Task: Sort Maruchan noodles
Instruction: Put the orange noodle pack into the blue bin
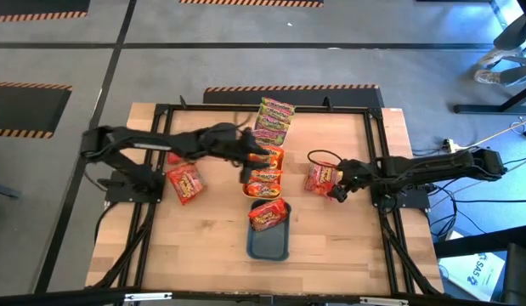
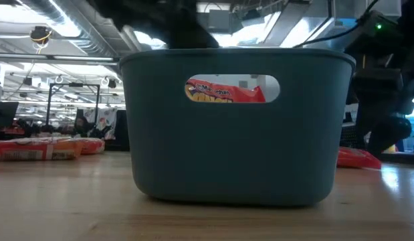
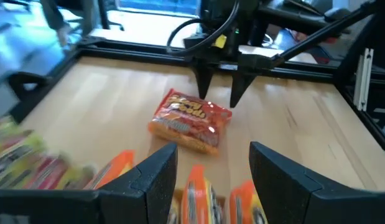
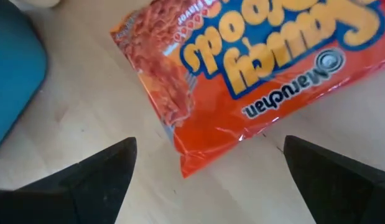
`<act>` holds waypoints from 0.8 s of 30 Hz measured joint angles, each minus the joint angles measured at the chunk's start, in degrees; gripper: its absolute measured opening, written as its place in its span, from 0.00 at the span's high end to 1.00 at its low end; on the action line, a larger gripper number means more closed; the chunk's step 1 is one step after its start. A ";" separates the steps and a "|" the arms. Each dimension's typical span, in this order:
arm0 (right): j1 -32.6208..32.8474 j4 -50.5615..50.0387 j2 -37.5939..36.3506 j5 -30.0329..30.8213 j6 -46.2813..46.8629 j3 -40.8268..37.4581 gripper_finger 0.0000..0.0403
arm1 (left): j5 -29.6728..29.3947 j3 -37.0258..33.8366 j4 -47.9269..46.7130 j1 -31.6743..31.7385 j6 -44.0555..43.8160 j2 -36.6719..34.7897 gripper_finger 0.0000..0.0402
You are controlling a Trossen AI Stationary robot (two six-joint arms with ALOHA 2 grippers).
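Observation:
A red Maruchan packet (image 1: 320, 177) lies flat on the wood right of centre. My right gripper (image 1: 335, 189) hovers open at its near-right corner, with its fingers short of the packet (image 4: 242, 68), and also appears in the left wrist view (image 3: 218, 99). My left gripper (image 1: 261, 161) is open over the orange tray (image 1: 278, 158), above orange packets (image 3: 198, 193) standing between its fingers. Another red packet (image 1: 184, 181) lies to the left. Green-pink packets (image 1: 274, 119) sit at the far edge. One red packet (image 1: 268, 212) rests in the teal tray (image 1: 269, 246).
The teal tray (image 2: 237, 147) stands at the near middle and fills the low view, with a packet (image 2: 227, 90) showing through its handle hole. A black frame (image 1: 377, 153) borders the table. Bare wood lies at the near left and near right.

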 joint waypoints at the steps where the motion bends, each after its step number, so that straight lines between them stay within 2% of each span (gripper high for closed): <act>1: 0.00 0.68 -0.04 -0.10 0.55 -0.59 0.03 | 0.63 1.83 0.03 -0.02 0.15 2.33 0.52; 14: -0.04 0.93 -4.20 3.31 0.57 -1.94 0.03 | 1.46 22.81 -0.12 -1.77 1.14 27.40 0.52; 24: -0.04 0.99 -5.13 5.75 2.44 -1.94 0.03 | 1.21 34.04 -0.18 -1.73 0.55 42.25 0.52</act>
